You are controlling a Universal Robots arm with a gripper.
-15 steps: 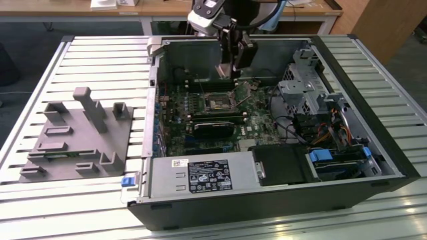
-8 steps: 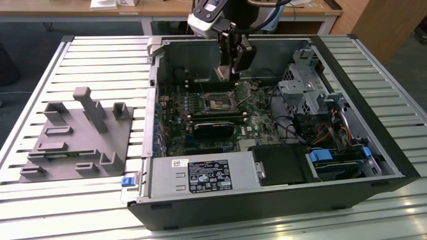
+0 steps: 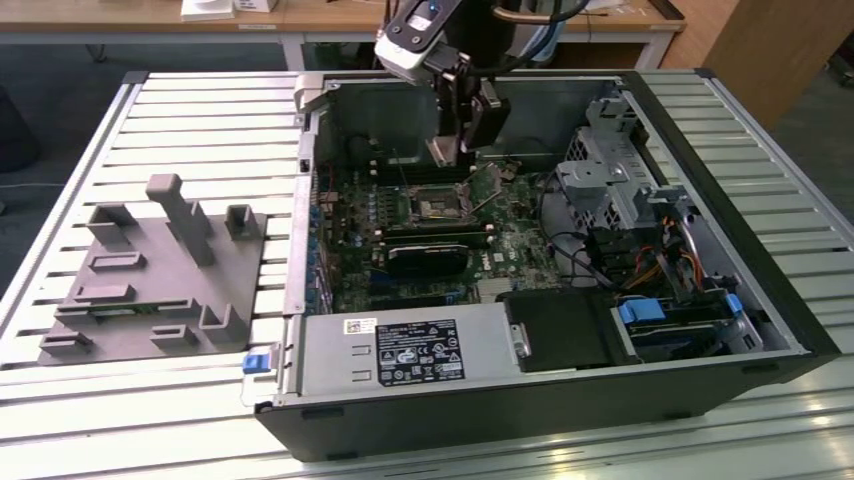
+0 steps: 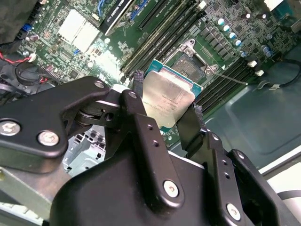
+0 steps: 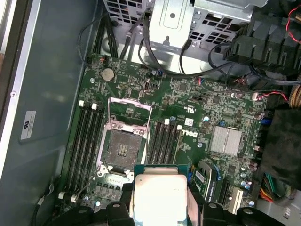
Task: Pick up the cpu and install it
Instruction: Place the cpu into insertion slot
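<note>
Hanging over the open computer case (image 3: pixel 534 425), the gripper (image 3: pixel 447 150) pinches the cpu (image 4: pixel 167 101) by two opposite edges between its black fingers (image 4: pixel 137 82), with the silvery lid facing the second wrist camera. The chip is held in the air above the socket (image 5: pixel 121 148). It sits just off one end of it and is not seated in it.

The socket stands open on the green motherboard (image 3: pixel 400 240), its metal frame (image 5: pixel 130 109) swung up and the dark contact field bare. Long black memory slots (image 5: pixel 164 143) run along both of its sides. A coin battery (image 5: pixel 108 73) lies on the board beyond the raised frame, and a ribbed silver heat sink (image 5: pixel 225 140) sits past the slots on one side.

There is plenty of writing about. The cpu lid carries faint engraved lines, white lettering sits on the board between the socket and the heat sink, and a white sticker (image 5: pixel 28 125) with dark print is stuck to the case wall. In the exterior view, the power supply (image 3: pixel 400 355) nearer the camera than the socket wears a large black-and-white label. Well off to the exterior view's left of the socket, outside the case, a grey moulded holder (image 3: pixel 147 280) rests on the slatted table (image 3: pixel 200 100).
</note>
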